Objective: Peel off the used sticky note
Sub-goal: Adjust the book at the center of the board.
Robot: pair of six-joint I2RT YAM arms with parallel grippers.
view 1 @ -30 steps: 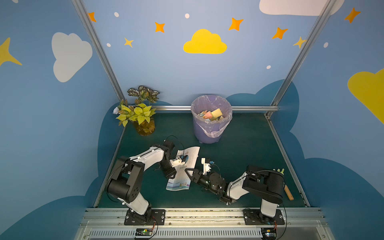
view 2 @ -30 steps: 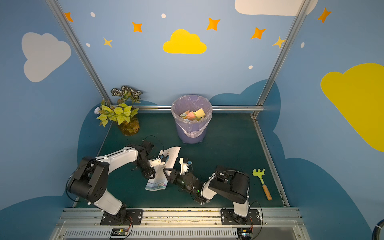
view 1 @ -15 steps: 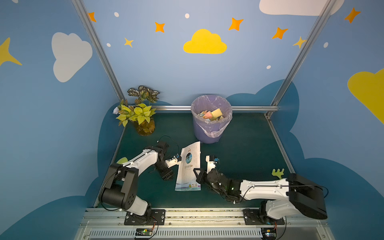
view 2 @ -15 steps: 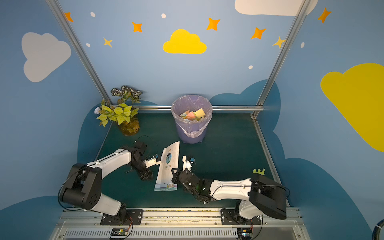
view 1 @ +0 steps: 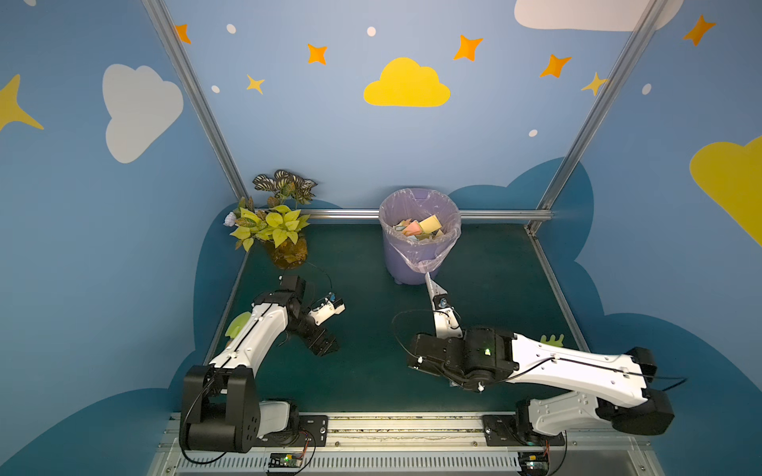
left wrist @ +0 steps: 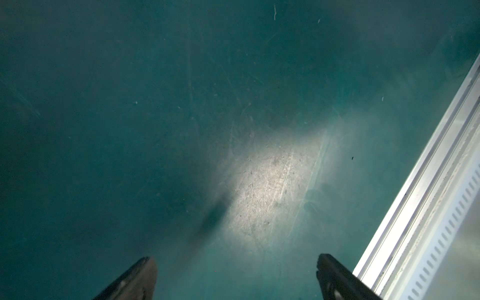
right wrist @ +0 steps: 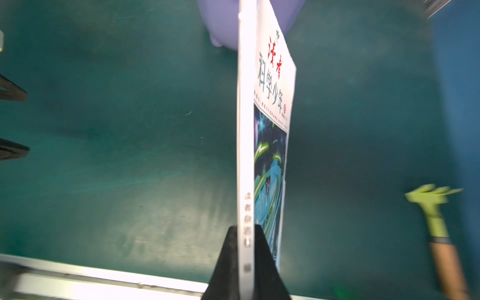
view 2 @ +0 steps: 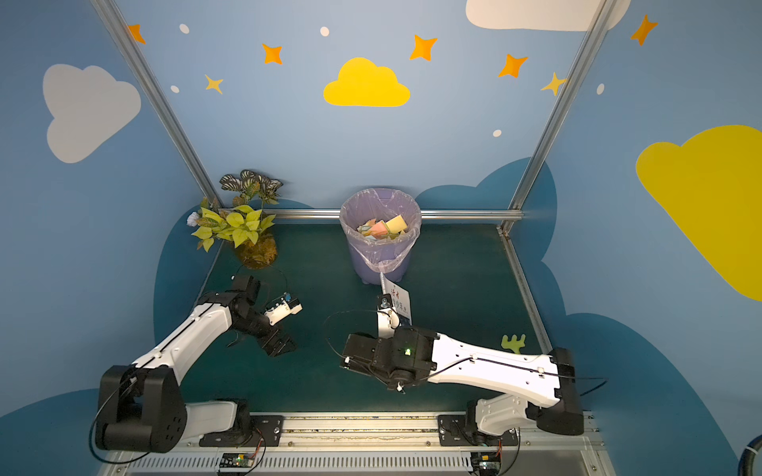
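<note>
Magazine one, bin one.

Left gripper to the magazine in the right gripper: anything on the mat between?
No. Bare green mat between the open left gripper and the magazine, seen in both top views and the right wrist view.

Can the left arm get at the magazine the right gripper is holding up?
Probably yes. The left gripper is open and empty, and only bare mat lies between it and the magazine, which the right gripper clamps by its spine, cover exposed.
</note>
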